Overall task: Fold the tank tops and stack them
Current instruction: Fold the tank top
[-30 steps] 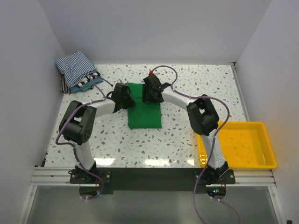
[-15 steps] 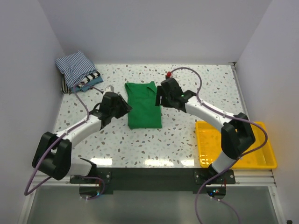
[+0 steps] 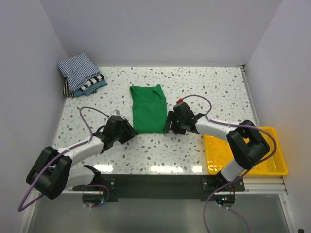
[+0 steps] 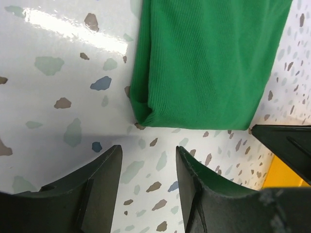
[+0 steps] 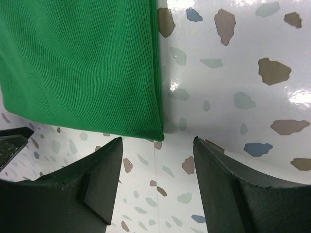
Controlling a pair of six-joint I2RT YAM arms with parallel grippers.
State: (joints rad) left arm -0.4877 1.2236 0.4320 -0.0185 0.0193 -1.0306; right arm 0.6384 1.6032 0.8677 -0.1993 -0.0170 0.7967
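The bright green tank top [image 3: 149,109] lies flat on the table's middle, folded lengthwise into a long strip. My left gripper [image 3: 127,133] is open and empty, just off its near left corner [image 4: 146,114]. My right gripper [image 3: 168,127] is open and empty, just off its near right corner [image 5: 156,131]. Neither touches the cloth. A pile of folded tank tops [image 3: 80,73] sits at the far left corner, the thin blue-and-white striped one on top, with black-and-white striped and teal edges under it.
A yellow plastic tray [image 3: 252,151] stands at the near right, beside the right arm. White walls close in the left, back and right of the speckled table [image 3: 204,92].
Both arms have drawn back from the tank top's far end to its near corners. The green top lies as long as before, with its neck end showing at the far side.
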